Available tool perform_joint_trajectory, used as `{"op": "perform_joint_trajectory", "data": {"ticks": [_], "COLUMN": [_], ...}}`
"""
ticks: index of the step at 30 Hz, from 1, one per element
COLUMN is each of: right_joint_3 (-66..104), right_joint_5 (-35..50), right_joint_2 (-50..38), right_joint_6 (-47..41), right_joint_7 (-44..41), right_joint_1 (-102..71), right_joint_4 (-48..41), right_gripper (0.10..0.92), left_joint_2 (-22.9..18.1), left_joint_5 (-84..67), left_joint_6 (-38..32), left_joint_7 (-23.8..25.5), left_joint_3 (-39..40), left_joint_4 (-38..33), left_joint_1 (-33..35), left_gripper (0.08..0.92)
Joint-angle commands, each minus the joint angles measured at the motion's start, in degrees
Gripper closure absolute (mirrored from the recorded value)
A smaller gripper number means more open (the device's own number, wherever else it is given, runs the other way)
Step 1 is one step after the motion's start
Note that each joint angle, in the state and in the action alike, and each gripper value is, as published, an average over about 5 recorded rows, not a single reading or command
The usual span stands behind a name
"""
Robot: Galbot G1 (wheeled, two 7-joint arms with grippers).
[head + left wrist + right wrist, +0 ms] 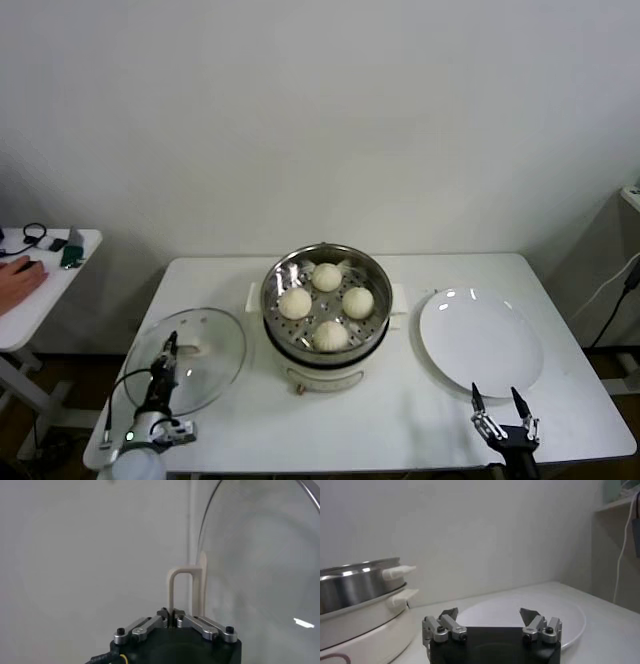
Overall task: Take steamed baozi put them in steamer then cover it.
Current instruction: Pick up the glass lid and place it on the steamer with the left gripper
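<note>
While the head view blurs it, the left gripper (171,614) visibly pinches the cover's handle (186,591); the right gripper (489,616) stands spread.

Left gripper (171,614): we record a black housing, two silver-grey metal finger links each fixed with a black screw, dark fingertips, and a black cable with a yellow strand at the housing's edge. In the head view we note a black cable looping beside its white wrist segment, which carries a small green light.

Right gripper (489,614): we record a matching black body, silver-grey links with black screws, and dark pointed fingertips.
</note>
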Motion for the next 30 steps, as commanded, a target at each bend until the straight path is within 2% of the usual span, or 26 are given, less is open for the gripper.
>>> {"op": "perform_joint_trajectory", "data": {"ticks": [1, 5, 9, 13, 17, 24, 30], "right_joint_3": [0.4, 0.9, 0.8, 0.6, 0.4, 0.0, -0.5], "right_joint_5": [-2.4, -5.7, -6.5, -6.7, -6.6, -6.5, -6.5], "right_joint_2": [0.1, 0.6, 0.6, 0.7, 0.9, 1.2, 1.2], "right_joint_6": [-1.1, -2.3, -2.6, -2.4, -2.1, -1.3, -0.8], "right_joint_7": [1.6, 3.3, 3.8, 3.8, 3.0, 2.1, 2.1], "right_joint_1": [0.1, 0.5, 0.5, 0.5, 0.7, 2.0, 3.6], "right_joint_4": [0.3, 0.2, 0.4, 1.1, 1.9, 1.9, 0.3], "right_gripper": [0.203, 0.203, 0.203, 0.203, 0.203, 0.203, 0.203], "left_joint_2": [5.7, 12.1, 18.5, 21.2, 17.7, 5.7, -2.8], "left_joint_5": [-12.1, -17.5, -20.3, -22.0, -17.0, 0.5, 8.5], "left_joint_6": [5.0, 10.9, 20.0, 27.9, 33.0, 36.7, 37.6], "left_joint_7": [7.1, 13.5, 18.5, 21.8, 23.7, 31.0, 34.8], "left_joint_3": [-0.4, -1.1, -0.5, 3.5, 12.9, 29.7, 37.9], "left_joint_4": [-15.6, -24.0, -30.1, -34.7, -36.5, -34.5, -29.8], "left_joint_1": [0.9, 1.0, -0.6, -4.6, -10.4, -18.7, -22.2], "left_gripper": [0.858, 0.858, 0.858, 0.858, 0.858, 0.858, 0.858]}}
